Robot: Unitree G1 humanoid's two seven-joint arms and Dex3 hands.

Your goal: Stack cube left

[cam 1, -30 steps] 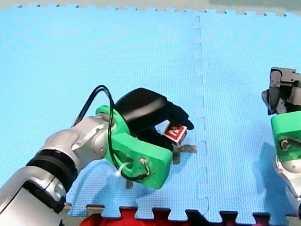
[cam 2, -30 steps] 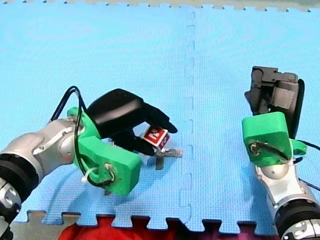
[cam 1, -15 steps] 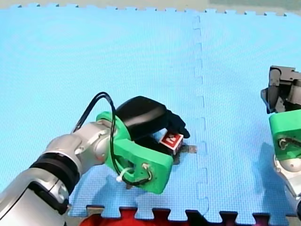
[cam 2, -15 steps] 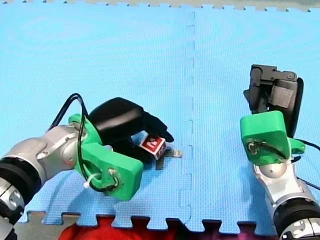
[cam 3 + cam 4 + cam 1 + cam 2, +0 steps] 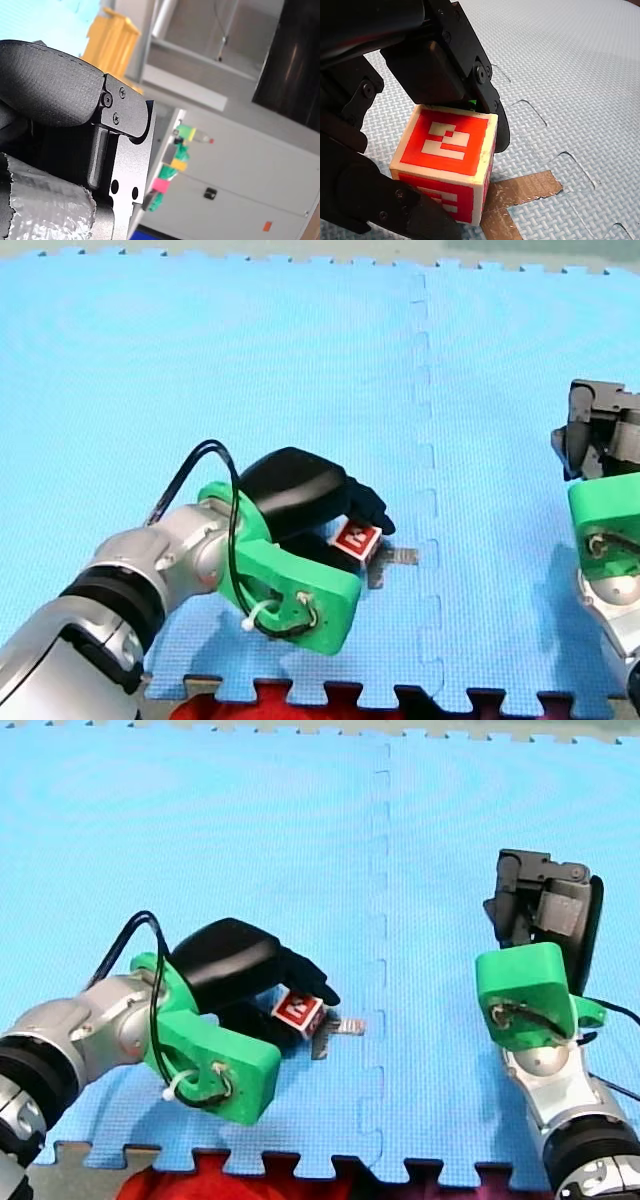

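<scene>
The left robot hand (image 5: 300, 495) is reaching in near the front edge of the blue foam mat (image 5: 250, 350) and is grasping the red cube (image 5: 356, 540), which is showing a white pattern on its faces. In the second wrist view, black fingers (image 5: 427, 70) are pressing on opposite sides of the cube, and it is sitting slightly tilted. The cube is hanging right at a brown tape cross (image 5: 400, 558), just left of the mat's seam (image 5: 425, 390); whether it is touching the mat is unclear. The right robot hand (image 5: 545, 915) is hovering near the mat's right edge, holding nothing; whether it is clenched or released I cannot tell.
</scene>
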